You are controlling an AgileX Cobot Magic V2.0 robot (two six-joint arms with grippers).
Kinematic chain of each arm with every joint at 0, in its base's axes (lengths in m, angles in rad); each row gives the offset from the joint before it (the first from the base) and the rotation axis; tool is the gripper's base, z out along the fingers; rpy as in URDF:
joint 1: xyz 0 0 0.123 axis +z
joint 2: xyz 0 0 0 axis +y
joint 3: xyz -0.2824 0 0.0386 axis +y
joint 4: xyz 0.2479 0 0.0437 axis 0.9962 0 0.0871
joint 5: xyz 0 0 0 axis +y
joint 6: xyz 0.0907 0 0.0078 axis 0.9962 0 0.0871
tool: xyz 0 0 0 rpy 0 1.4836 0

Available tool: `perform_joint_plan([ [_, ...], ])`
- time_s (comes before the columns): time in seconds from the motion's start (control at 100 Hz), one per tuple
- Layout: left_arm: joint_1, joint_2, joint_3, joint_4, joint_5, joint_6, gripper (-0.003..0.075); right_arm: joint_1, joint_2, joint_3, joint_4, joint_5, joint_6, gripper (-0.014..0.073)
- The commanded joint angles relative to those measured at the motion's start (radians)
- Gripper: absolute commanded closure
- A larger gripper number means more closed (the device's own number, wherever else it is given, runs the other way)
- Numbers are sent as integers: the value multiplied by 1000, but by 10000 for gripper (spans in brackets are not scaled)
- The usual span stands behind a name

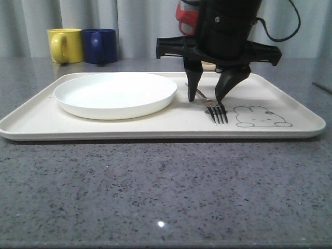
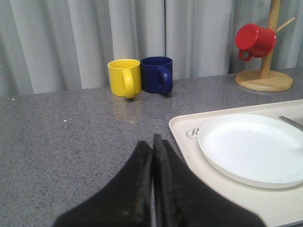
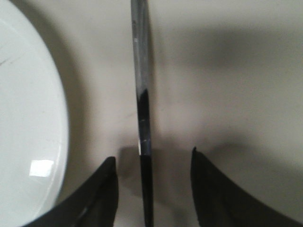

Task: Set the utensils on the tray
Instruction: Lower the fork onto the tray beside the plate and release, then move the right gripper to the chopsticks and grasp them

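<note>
The cream tray (image 1: pixel 155 134) lies across the table with a rabbit drawing at its front right. A silver fork (image 1: pixel 218 113) rests flat on it, tines toward the front, next to the rabbit. My right gripper (image 1: pixel 206 98) hangs low over the fork's handle and is open, one finger on each side. In the right wrist view the slim handle (image 3: pixel 142 109) runs between the open fingers (image 3: pixel 106 189) on the tray floor (image 3: pixel 227 94), apart from both. My left gripper (image 2: pixel 152 142) is shut on nothing, over the bare table left of the tray (image 2: pixel 189 142).
A round white plate (image 1: pixel 115 93) fills the tray's left half. A yellow mug (image 1: pixel 65 45) and a blue mug (image 1: pixel 101 45) stand at the back left. A red mug (image 2: pixel 255 40) hangs on a wooden rack behind the tray. A thin rod (image 1: pixel 321 87) lies at the right edge.
</note>
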Motion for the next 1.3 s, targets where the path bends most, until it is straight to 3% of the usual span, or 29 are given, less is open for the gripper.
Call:
perform_joint_plan([
  [0.0, 1, 10, -24, -10, -79, -8, 739, -6, -90, -33, -38, -10, -18, 205],
  [0.16, 1, 10, -24, -10, -79, -8, 739, -60, -177, -34, -44, 17, -134, 205],
  [0.36, 1, 10, -24, -10, -79, -8, 739, -237, -257, -34, -36, 135, -278, 205],
  [0.56, 1, 10, -24, -10, -79, -8, 739, -438, -257, -27, 80, 216, -467, 211],
  [0.75, 1, 10, -24, -10, -79, -8, 739, -553, -244, -4, 165, 221, -577, 211],
  [1.29, 1, 10, -24, -10, -79, -8, 739, -582, -89, -2, 177, 237, -626, 211],
])
